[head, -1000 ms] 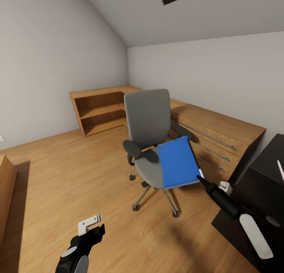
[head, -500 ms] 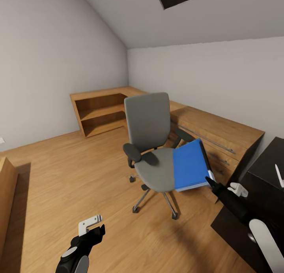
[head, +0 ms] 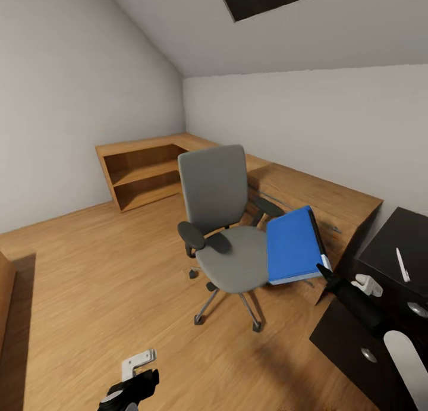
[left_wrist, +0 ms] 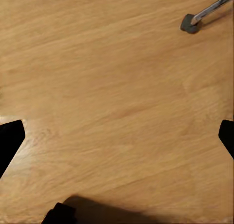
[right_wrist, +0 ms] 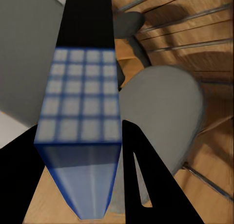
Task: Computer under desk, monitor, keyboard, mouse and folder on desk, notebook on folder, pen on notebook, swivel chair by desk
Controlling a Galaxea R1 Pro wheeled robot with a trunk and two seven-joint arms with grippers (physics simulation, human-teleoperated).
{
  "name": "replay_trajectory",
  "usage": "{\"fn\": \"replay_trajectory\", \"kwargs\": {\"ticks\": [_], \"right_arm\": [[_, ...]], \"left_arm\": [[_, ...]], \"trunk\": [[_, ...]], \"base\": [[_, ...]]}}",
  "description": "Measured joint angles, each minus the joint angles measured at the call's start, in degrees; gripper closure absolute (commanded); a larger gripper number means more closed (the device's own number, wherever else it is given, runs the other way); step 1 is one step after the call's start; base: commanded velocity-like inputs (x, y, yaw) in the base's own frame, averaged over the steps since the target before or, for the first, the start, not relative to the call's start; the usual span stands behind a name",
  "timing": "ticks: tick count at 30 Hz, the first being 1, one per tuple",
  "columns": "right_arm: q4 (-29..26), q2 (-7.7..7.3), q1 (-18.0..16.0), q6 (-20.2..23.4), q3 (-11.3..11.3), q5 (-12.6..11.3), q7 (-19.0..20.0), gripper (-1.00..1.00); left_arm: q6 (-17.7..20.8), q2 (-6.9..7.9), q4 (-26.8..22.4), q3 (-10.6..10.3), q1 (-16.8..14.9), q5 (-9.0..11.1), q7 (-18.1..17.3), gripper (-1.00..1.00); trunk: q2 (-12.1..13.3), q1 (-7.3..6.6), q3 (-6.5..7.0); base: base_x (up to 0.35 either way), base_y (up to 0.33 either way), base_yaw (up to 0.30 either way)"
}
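The blue folder (head: pixel 294 244) is seen at right of centre in the head view, tilted and held in the air just to the right of the seat of the grey swivel chair (head: pixel 223 220), with its near corner held by the right gripper (head: pixel 326 272). In the right wrist view the folder's spine (right_wrist: pixel 80 121) is seen lying between the dark fingers (right_wrist: pixel 151 185), so the jaws are judged to be clamped on the folder. The left gripper (head: pixel 138 372) is held low at the bottom of the head view, above bare wooden floor (head: pixel 89 280); in the left wrist view its tips are seen at the far edges of the frame, so its jaws are spread apart with nothing between them. A dark surface (head: pixel 398 244) is seen at the right edge, with a thin white object on it that may be the pen (head: pixel 402 264), though this cannot be told for certain. The folder step is judged to be under way but not finished: the folder is not yet set on the surface. The notebook and pen stacking, and the placing of the chair beside the surface, are judged to remain.
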Motion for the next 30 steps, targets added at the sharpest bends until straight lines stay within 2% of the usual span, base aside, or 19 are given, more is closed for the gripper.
{"fn": "replay_trajectory", "kwargs": {"ticks": [2, 3, 4, 5, 9, 10, 12, 14, 17, 23, 26, 30], "right_arm": [[0.0, 0.01, 0.0, 0.0, -0.3, 0.0, 0.0, 1.00], [0.0, 0.02, 0.0, 0.0, -0.4, 0.0, 0.0, 1.00], [0.0, 0.02, 0.0, 0.0, -0.4, 0.0, 0.0, 1.00], [0.0, -0.01, 0.0, 0.1, -0.5, 0.0, 0.0, 1.00], [0.0, -0.03, 0.0, 0.4, -1.2, 0.0, 0.0, 1.00], [0.1, 0.01, 0.0, 1.3, -2.7, 0.0, 0.0, 1.00], [0.2, 0.02, 0.0, 2.8, -3.6, -1.0, 0.0, 1.00], [0.4, -0.02, 0.0, 5.0, -4.7, -3.3, 0.0, 1.00], [0.5, -0.02, 0.0, 7.2, -6.0, -5.7, -0.1, 1.00], [0.5, -0.04, 0.0, 8.9, -7.9, -7.2, 0.2, 1.00], [0.6, -0.04, 0.0, 11.4, -10.3, -9.5, 0.7, 1.00], [0.8, -0.05, 0.0, 14.4, -12.1, -12.0, 0.9, 1.00]], "left_arm": [[-0.7, 0.16, 4.7, 0.0, 0.0, -0.1, -0.1, -1.00], [-2.3, 0.36, 8.3, 0.1, 0.0, -0.2, -0.1, -1.00], [-5.0, 0.77, 12.2, 0.1, 0.1, -0.3, -0.1, -1.00], [-10.3, 1.32, 17.3, 0.1, 0.1, -0.3, -0.1, -1.00], [-18.6, 1.83, 27.5, 0.1, 0.0, -0.2, -0.1, -1.00], [-21.3, 1.96, 33.8, 0.2, -0.5, -0.1, -0.2, -1.00], [-24.9, 2.33, 37.8, 0.2, -1.6, -0.1, -0.6, -1.00], [-28.0, 2.60, 39.7, 0.2, -2.4, 0.0, -1.6, -1.00], [-29.5, 2.73, 40.9, 0.2, -2.7, -0.1, -3.1, -1.00], [-30.2, 2.80, 41.4, 0.3, -2.9, -0.2, -3.9, -1.00], [-30.3, 2.69, 41.4, 0.3, -2.9, -0.2, -4.0, -1.00], [-30.4, 2.70, 41.4, 0.3, -2.9, -0.1, -4.0, -1.00]], "trunk": [[0.8, -0.44, 0.43], [1.2, -0.66, 0.65], [1.6, -0.88, 0.87], [2.0, -1.10, 1.08], [3.6, -1.98, 1.96], [4.0, -2.20, 2.17], [4.8, -2.64, 2.61], [5.6, -3.08, 3.04], [6.8, -3.73, 3.67], [9.2, -5.05, 4.93], [10.4, -5.71, 5.56], [12.0, -6.59, 6.40]], "base": [[0.000, 0.000, -0.238], [0.000, 0.000, -0.240], [0.000, 0.000, -0.243], [0.000, 0.000, -0.246], [0.000, 0.000, -0.261], [0.000, 0.000, -0.270], [0.000, 0.000, -0.272], [0.000, 0.000, -0.274], [0.000, 0.000, -0.275], [0.000, 0.000, -0.277], [0.000, 0.000, -0.278], [0.000, 0.000, -0.278]]}}
